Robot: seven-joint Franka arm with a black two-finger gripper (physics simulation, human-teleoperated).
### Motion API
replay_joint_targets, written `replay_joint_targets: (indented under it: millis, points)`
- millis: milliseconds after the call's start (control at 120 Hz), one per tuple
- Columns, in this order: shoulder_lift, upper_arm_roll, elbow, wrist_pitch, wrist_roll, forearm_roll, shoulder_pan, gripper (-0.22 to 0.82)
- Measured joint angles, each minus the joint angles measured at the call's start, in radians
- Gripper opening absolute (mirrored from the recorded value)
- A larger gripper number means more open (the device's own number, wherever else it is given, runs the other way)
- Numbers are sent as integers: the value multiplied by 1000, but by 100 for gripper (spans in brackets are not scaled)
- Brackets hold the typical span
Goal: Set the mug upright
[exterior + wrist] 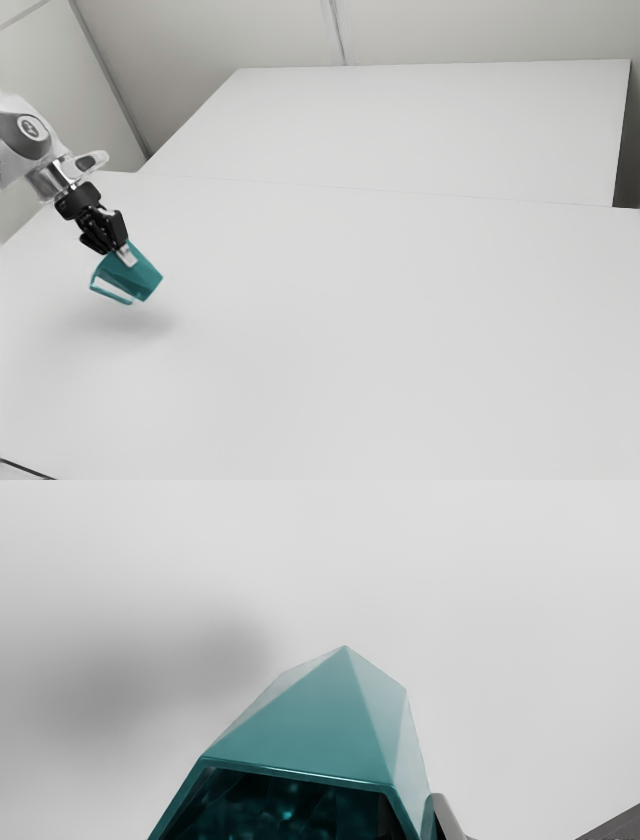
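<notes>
In the exterior view my gripper [125, 254] is at the left, shut on the rim wall of the teal mug [143, 278]. The mug hangs tilted above the table, its handle on the lower side toward the exterior view's left. In the wrist view the faceted mug [315, 730] has its dark opening toward my hand. My gripper [419, 820] pinches its side wall there, with one pale finger [448, 816] outside and a dark finger partly visible inside. The handle's outline is mostly hidden from the hand.
The white table [380, 330] spreads below and beyond the mug, with a soft shadow under it. Another white surface [420, 130] lies behind, near the pale walls. A dark thin line [28, 470] crosses the lower left corner of the exterior view.
</notes>
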Motion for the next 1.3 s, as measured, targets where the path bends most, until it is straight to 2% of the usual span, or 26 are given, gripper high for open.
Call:
replay_joint_targets:
  millis: [33,108,292,550,858,1300]
  points:
    - [-4,1,-6,12,-14,15,-27,-18]
    - [-9,57,-24,40,-47,40,-148,-18]
    - [-24,138,-75,123,-134,90,-379,-18]
    - [-14,152,-140,287,-303,201,-598,-18]
    - [26,171,-156,425,-559,330,-740,-18]
    - [66,180,-147,473,-803,417,-771,-18]
